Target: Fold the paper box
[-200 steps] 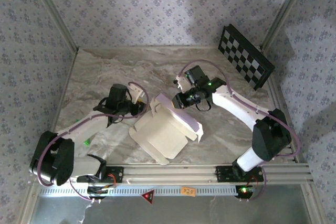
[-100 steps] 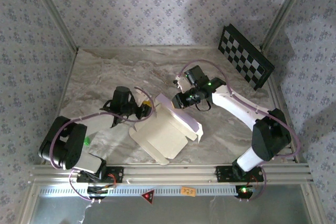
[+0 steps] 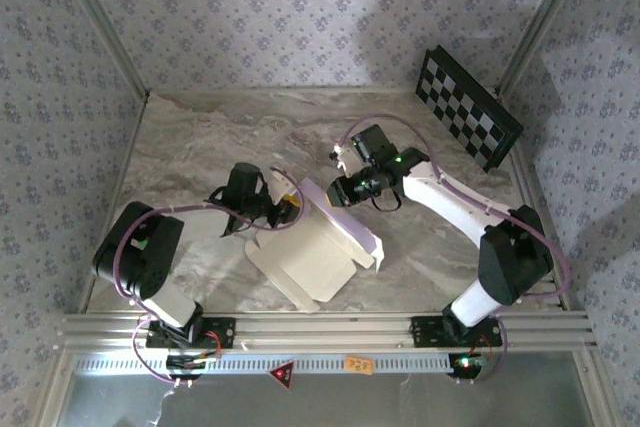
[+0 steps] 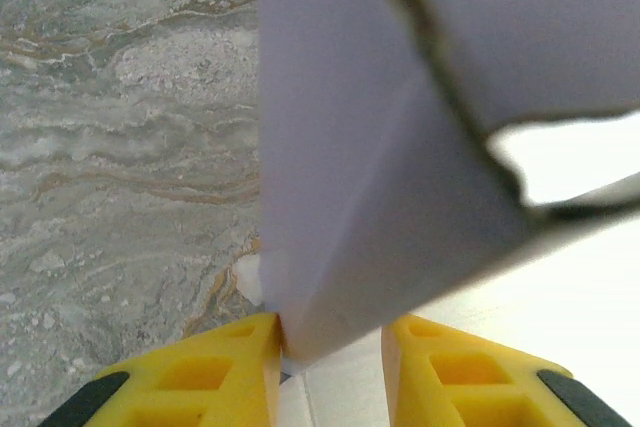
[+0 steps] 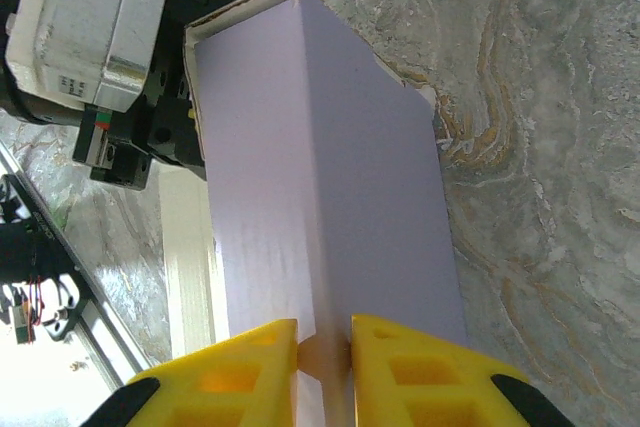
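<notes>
The paper box (image 3: 305, 259) lies mid-table as a cream-white die-cut sheet, its far wall folded up and showing pale lilac (image 3: 348, 221). My right gripper (image 3: 337, 190) reaches in from the back right. In the right wrist view the right gripper (image 5: 323, 349) is shut on the lilac fold (image 5: 330, 197). My left gripper (image 3: 290, 207) meets the raised wall's left end. In the left wrist view the left gripper (image 4: 332, 349) stands open, with the lilac flap's corner (image 4: 350, 197) between its yellow fingers, touching the left one.
A black-and-white checkerboard panel (image 3: 468, 107) leans on the back right wall. Wallpapered walls close in the marble table (image 3: 200, 137) on three sides. An aluminium rail (image 3: 330, 329) with both arm bases runs along the near edge.
My left gripper has swung right to the raised flap's left end, its arm folding back. The box has shifted slightly. The right arm has held still on the fold.
</notes>
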